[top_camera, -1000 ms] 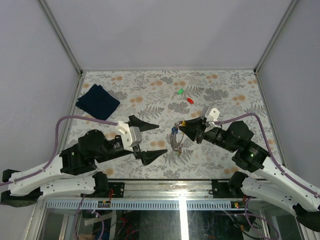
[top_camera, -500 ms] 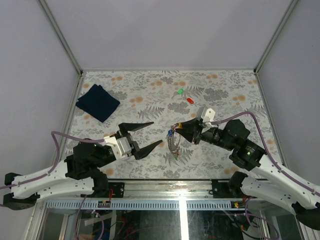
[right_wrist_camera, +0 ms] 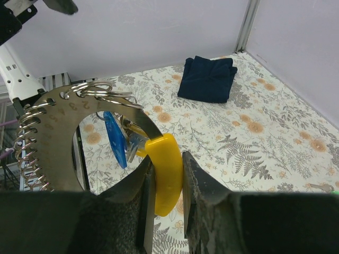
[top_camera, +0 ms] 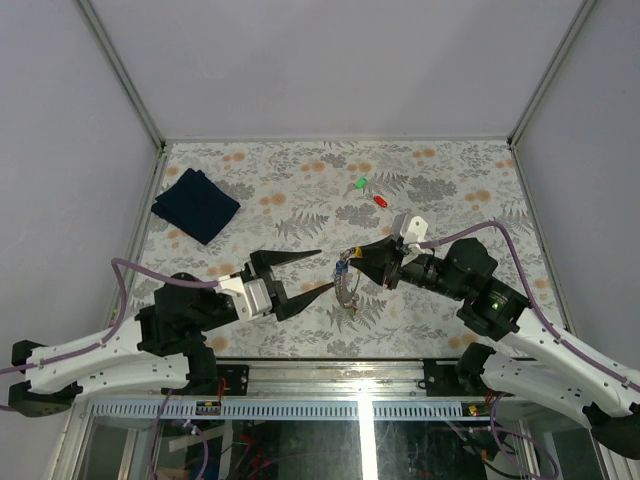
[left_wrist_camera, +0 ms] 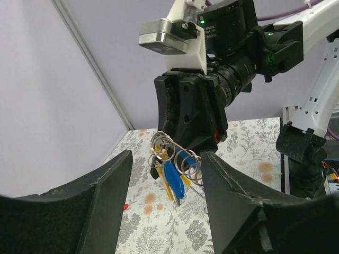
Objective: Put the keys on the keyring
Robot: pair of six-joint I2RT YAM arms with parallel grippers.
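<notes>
The left arm stretches low from the near-left corner toward the middle of the desk (top_camera: pixel 450 180), forearm nearly level, its pincer (top_camera: pixel 327 270) spread wide and pointing right. The right arm reaches in from the near-right side, elbow bent and wrist turned left, so the two pincers face each other tip to tip. The right pincer (top_camera: pixel 355 260) is pressed together on the yellow-tagged key (right_wrist_camera: pixel 165 174), which sits at the edge of the keyring (right_wrist_camera: pixel 58 132). The keyring is a flat silvery ring hung with smaller wire loops, held up off the desk. A blue-tagged key (right_wrist_camera: pixel 114 138) dangles from it. In the left wrist view the keyring hangs at the tips of the left pincer's open fingers, right up against one of them. A green key (top_camera: pixel 361 184) and a red key (top_camera: pixel 380 200) lie on the desk farther back, well apart from a folded dark blue cloth (top_camera: pixel 195 204) at the far left.
</notes>
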